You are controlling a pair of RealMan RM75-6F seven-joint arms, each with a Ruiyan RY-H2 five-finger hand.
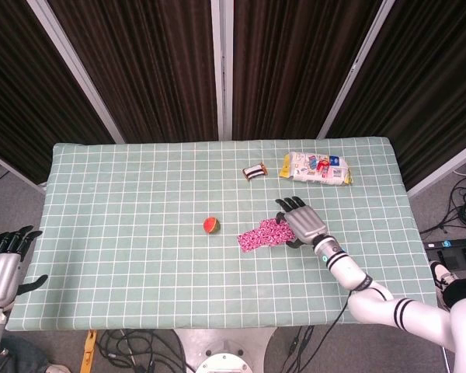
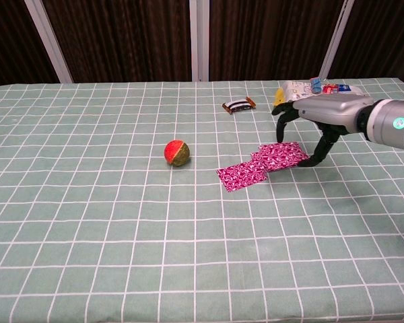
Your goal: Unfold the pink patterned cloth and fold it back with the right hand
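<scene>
right hand over the right end of the cloth

the right hand sits right of centre in the chest view, fingers arched downward and apart, fingertips at the right edge of the pink patterned cloth; whether they pinch it i cannot tell. the cloth lies at mid-table, just right of a red-green ball. the left hand hangs off the table at lower left, fingers spread, empty. writing on the snack bag at upper right is too small to read.

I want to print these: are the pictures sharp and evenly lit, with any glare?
Head view: even light, no glare, the pink patterned cloth small but sharp. Chest view: the right hand throws only a faint shadow; the snack bag looks slightly washed out.
</scene>
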